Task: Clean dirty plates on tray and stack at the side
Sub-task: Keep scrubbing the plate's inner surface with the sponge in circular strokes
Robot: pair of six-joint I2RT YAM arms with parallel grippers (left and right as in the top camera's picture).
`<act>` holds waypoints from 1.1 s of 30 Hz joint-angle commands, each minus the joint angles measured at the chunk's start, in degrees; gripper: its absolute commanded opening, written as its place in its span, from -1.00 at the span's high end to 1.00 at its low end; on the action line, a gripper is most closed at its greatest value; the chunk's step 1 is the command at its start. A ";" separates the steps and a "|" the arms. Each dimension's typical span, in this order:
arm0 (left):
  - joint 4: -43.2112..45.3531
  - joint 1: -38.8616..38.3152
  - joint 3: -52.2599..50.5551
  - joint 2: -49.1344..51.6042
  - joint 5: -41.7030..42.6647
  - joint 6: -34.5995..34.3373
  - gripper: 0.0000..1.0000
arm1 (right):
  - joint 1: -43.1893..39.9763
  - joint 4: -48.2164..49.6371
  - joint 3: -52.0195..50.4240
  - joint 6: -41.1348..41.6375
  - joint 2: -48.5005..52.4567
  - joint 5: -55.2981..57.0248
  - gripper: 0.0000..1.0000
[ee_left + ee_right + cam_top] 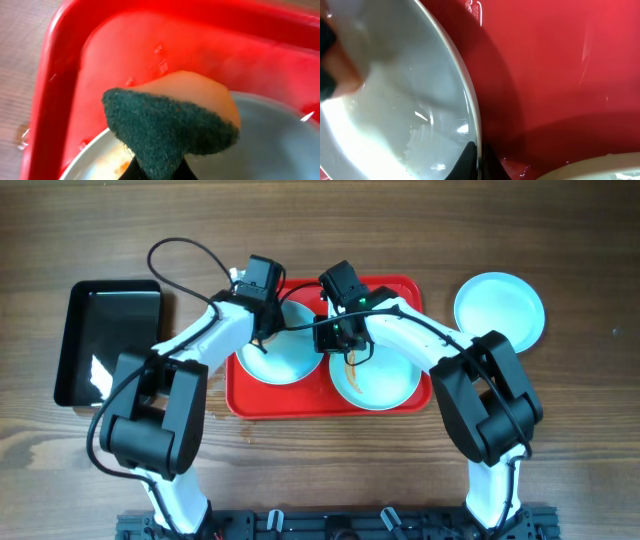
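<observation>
Nearest the arm bases, on the red tray (240, 395) (long axis left to right across the wooden table (300, 470)): right plate (385, 385), flat, orange-brown streaks toward its far-left edge. To its left, also flat on the tray: left plate (285, 360). Pinched shut on its rim: right gripper (476, 162). Clamped on a green-faced sponge (165, 125) over that same plate: left gripper (157, 172). Farther right, off the tray: third plate (500, 308). Far left: black tray (110, 340).

Left plate (295, 362) and right plate (387, 385) in the tray (290, 403), third plate (500, 308) on table (300, 230) at right, other tray (110, 340) at left
</observation>
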 commanded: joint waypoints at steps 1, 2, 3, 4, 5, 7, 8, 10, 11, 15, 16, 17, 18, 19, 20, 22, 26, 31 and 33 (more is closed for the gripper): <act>3.26 0.00 -0.52 1.33 -2.34 -0.13 0.92 | 0.35 -1.05 -1.31 -0.70 0.24 0.37 0.91; 3.41 0.00 -0.37 1.16 -2.05 -0.13 0.92 | 0.35 -1.03 -1.31 -0.68 0.24 0.37 0.91; 3.15 -0.02 -0.22 0.37 -0.72 -0.13 0.92 | 0.35 -1.01 -1.31 -0.68 0.24 0.39 0.91; 2.80 -0.13 -0.22 -0.37 0.50 -0.13 0.92 | 0.35 -0.98 -1.31 -0.68 0.24 0.39 0.91; 2.32 -0.28 -0.22 -1.27 1.60 -0.13 0.92 | 0.35 -0.98 -1.31 -0.68 0.24 0.46 0.91; 1.05 -0.57 -0.22 -3.76 2.89 -0.13 0.92 | 0.35 -1.01 -1.31 -0.68 0.24 0.83 0.91; 0.13 -0.79 -0.22 -5.42 3.08 -0.13 0.92 | 0.35 -1.01 -1.31 -0.68 0.24 0.90 0.91; -2.67 -1.33 -0.22 -9.33 3.19 -0.13 0.92 | 0.35 -1.03 -1.31 -0.68 0.24 1.01 0.91; -3.67 -1.53 -0.22 -10.62 3.32 -0.13 0.92 | 0.35 -1.03 -1.31 -0.68 0.24 0.98 0.91; -9.73 -2.56 -0.22 -15.26 7.72 -0.13 0.92 | 0.35 -1.03 -1.31 -0.70 0.24 1.01 0.92; -11.04 -2.82 -0.22 -15.32 9.22 -0.13 0.92 | 0.35 -1.03 -1.31 -0.68 0.24 1.01 0.92; -12.13 -3.02 -0.28 -15.15 10.49 -0.13 0.92 | 0.35 -1.01 -1.31 -0.66 0.24 1.01 0.92; -12.83 -3.15 -0.50 -14.67 11.65 -0.13 0.92 | 0.35 -0.98 -1.31 -0.66 0.24 1.01 0.91; -13.14 -3.26 -0.70 -14.32 12.44 -0.15 0.92 | 0.35 -0.98 -1.31 -0.61 0.24 1.01 0.92; -13.18 -3.45 -1.29 -13.57 13.86 -0.15 0.92 | 0.35 -0.98 -1.31 -0.63 0.24 1.01 0.91; -12.79 -3.56 -2.34 -12.13 15.50 -0.15 0.92 | 0.35 -1.01 -1.31 -0.63 0.24 0.98 0.91; -11.89 -3.56 -3.15 -8.37 15.96 -0.22 0.92 | 0.35 -1.03 -1.31 -0.63 0.24 1.01 0.91; -8.61 -3.56 -3.15 -3.61 19.21 -0.15 0.92 | 0.35 -1.05 -1.31 -0.55 0.24 0.98 0.91; -7.41 -3.56 -3.15 -1.88 19.67 -0.15 0.92 | 0.35 -1.09 -1.31 -0.57 0.24 0.98 0.91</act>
